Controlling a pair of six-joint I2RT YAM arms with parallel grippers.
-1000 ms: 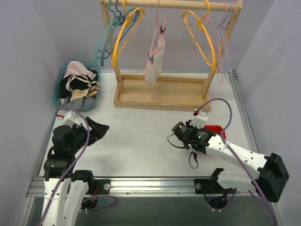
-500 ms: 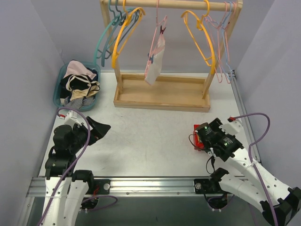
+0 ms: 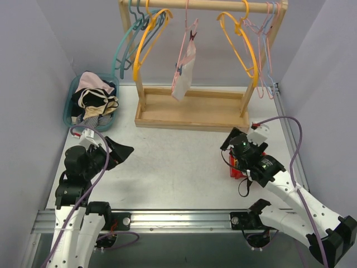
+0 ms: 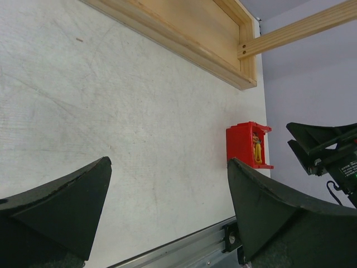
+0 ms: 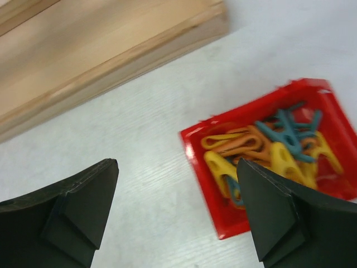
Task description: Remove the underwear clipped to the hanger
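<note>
Judging the far underwear (image 3: 185, 67) soft and light, I'd pinch fabric beside its clip (image 3: 179, 70); my left gripper (image 4: 167, 164) and right gripper (image 5: 177, 163) gape, empty.

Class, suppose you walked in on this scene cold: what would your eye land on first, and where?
First, the pale pink underwear hanging clipped at the middle of the wooden rack at the back, between bare yellow hangers. Next, the red tray of bright clothespins on the table at the right, close by the open right claw. A teal basket heaped with clothes sits back left.
</note>
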